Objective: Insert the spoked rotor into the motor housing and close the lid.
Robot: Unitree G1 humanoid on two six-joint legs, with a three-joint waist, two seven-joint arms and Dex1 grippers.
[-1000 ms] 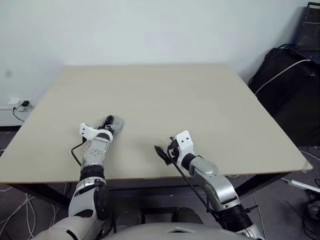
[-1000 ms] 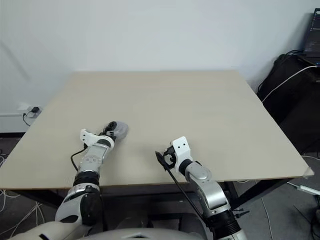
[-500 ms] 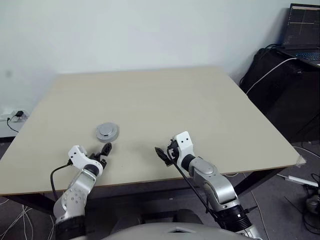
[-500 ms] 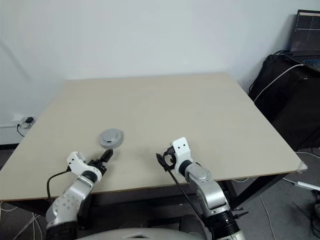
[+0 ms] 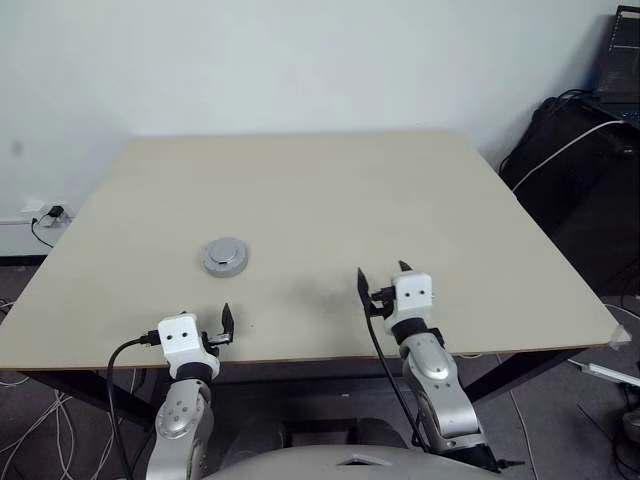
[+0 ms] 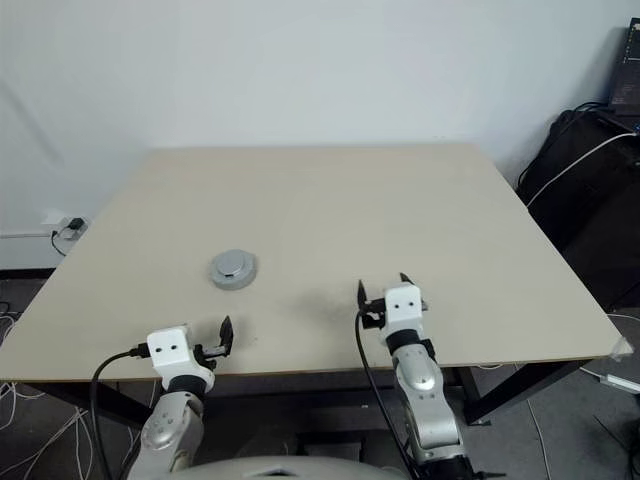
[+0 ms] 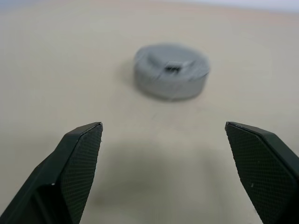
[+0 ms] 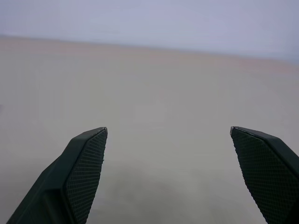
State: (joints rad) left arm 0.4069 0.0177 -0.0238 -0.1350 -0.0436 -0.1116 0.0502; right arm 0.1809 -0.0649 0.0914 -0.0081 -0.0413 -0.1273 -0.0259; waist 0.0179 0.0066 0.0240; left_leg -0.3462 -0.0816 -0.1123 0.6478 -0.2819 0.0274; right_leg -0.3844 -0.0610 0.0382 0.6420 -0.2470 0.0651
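The lid (image 5: 225, 256), a smooth silver-grey disc with a small raised hub, lies flat as a closed round puck on the beige table (image 5: 330, 190), left of centre. It also shows ahead of my left fingers in the left wrist view, lid (image 7: 171, 71). The spoked rotor and the motor housing are hidden. My left gripper (image 7: 163, 126) hangs open and empty at the table's near edge, well short of the puck. My right gripper (image 5: 381, 270) is open and empty too, over the near edge to the right, pointing across bare tabletop.
Black bags (image 5: 580, 190) with a white cable and a laptop (image 5: 620, 50) stand off the table's right side. A wall socket (image 5: 45, 212) with a plug sits low on the left. A white wall runs behind the table.
My left gripper has drawn back from the puck to the near edge and rolled level, leaving the puck on the table. My right gripper has swung right and now points forward.
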